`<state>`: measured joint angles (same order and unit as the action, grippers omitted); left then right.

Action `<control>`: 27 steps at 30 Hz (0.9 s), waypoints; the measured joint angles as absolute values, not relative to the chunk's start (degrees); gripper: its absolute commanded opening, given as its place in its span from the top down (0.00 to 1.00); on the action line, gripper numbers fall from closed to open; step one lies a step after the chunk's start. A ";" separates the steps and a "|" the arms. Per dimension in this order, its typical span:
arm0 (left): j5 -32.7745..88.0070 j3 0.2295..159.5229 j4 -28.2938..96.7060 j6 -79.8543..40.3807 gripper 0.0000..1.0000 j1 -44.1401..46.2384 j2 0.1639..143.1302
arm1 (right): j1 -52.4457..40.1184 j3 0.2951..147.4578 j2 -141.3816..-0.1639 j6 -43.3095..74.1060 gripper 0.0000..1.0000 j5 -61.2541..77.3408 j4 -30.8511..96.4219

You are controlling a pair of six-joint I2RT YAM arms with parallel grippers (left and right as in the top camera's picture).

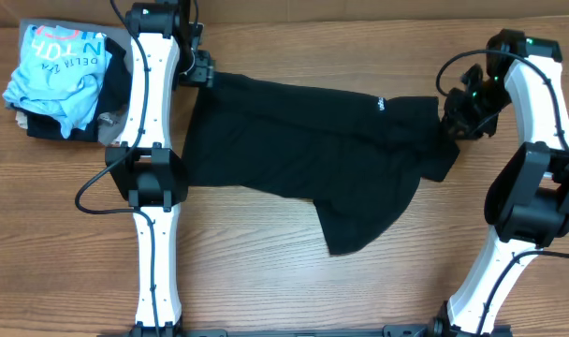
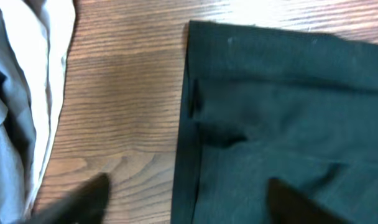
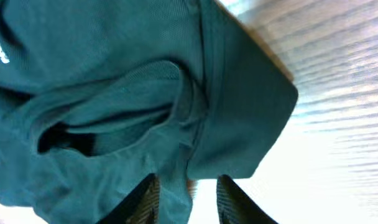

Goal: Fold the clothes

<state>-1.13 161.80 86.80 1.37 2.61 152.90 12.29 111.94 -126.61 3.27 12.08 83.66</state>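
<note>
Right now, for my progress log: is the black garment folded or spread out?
Mostly spread, not neatly folded: the black garment lies wide across the table, its outline uneven.

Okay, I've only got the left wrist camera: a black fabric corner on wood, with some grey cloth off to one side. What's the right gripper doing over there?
Observer: The right gripper is open, and its fingers are empty, above the black garment.
Operator: Where above the garment is it?
Observer: In the overhead view it is at the end on the robot's right, close to the small white lettering.
Operator: Does the cloth lie flat?
Observer: It is mostly spread across the table, but one loose flap juts out toward the arms' bases.
</note>
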 measured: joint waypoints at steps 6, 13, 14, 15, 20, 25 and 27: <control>-1.32 162.45 89.54 1.52 0.00 2.22 152.90 | 12.47 113.45 -126.61 3.18 0.62 12.01 86.67; 0.16 169.01 94.35 1.63 0.00 1.08 148.49 | 13.47 123.07 -122.52 3.20 0.58 13.17 90.32; 0.25 169.58 94.59 1.63 0.00 1.06 146.56 | 13.47 123.68 -120.36 3.14 0.58 13.37 90.61; 0.38 169.93 94.70 1.63 0.00 1.06 144.79 | 13.45 123.96 -117.75 3.16 0.57 13.65 90.87; 0.78 172.31 96.14 1.45 0.00 1.02 130.58 | 13.45 125.32 -105.47 3.20 0.57 15.18 94.37; 3.40 173.60 96.40 1.43 0.00 1.02 120.92 | 12.67 125.49 -95.61 3.42 0.58 16.73 97.10; 4.56 173.10 96.47 1.43 0.00 1.15 119.04 | 11.55 124.46 -92.77 3.95 0.58 17.10 97.10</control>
<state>4.56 173.10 96.47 1.43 1.15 119.04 11.55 124.46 -92.77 3.95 17.10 97.10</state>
